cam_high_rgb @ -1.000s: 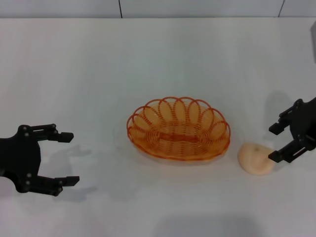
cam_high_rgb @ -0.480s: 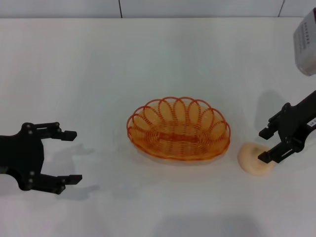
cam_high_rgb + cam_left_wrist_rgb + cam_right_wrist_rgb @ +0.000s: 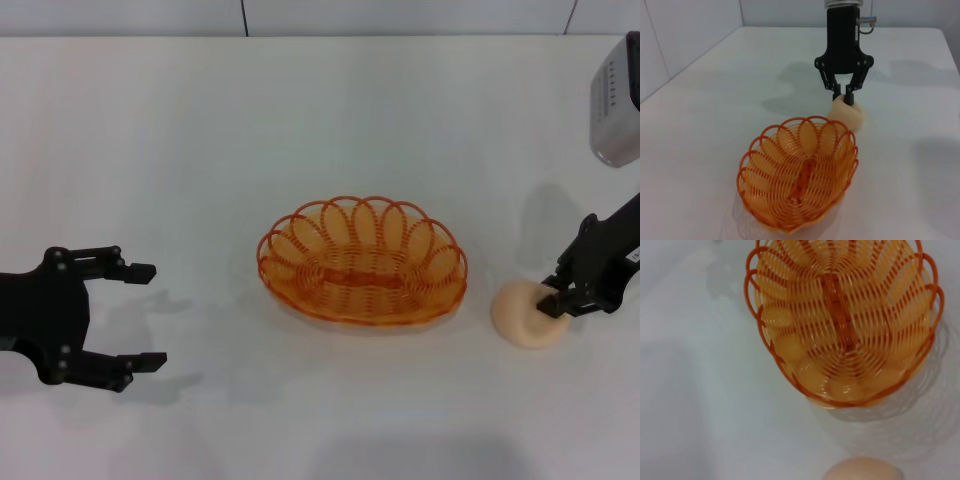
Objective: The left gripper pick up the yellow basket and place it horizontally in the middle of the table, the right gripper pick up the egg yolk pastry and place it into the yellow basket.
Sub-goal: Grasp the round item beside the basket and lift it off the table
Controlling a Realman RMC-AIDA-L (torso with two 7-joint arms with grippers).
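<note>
The yellow basket stands lengthwise across the middle of the white table, empty; it also shows in the left wrist view and the right wrist view. The egg yolk pastry rests on the table just right of the basket. My right gripper comes down on the pastry's right side with its fingers pinched narrowly onto it, as the left wrist view shows. The pastry's edge shows in the right wrist view. My left gripper is open and empty, well left of the basket.
A grey part of my right arm hangs over the table's right side. The table's far edge meets a wall at the back. Bare tabletop lies between the left gripper and the basket.
My right gripper has moved down onto the pastry and closed from wide open to a narrow pinch. The pastry has shifted slightly right. The left gripper and basket have hardly moved.
</note>
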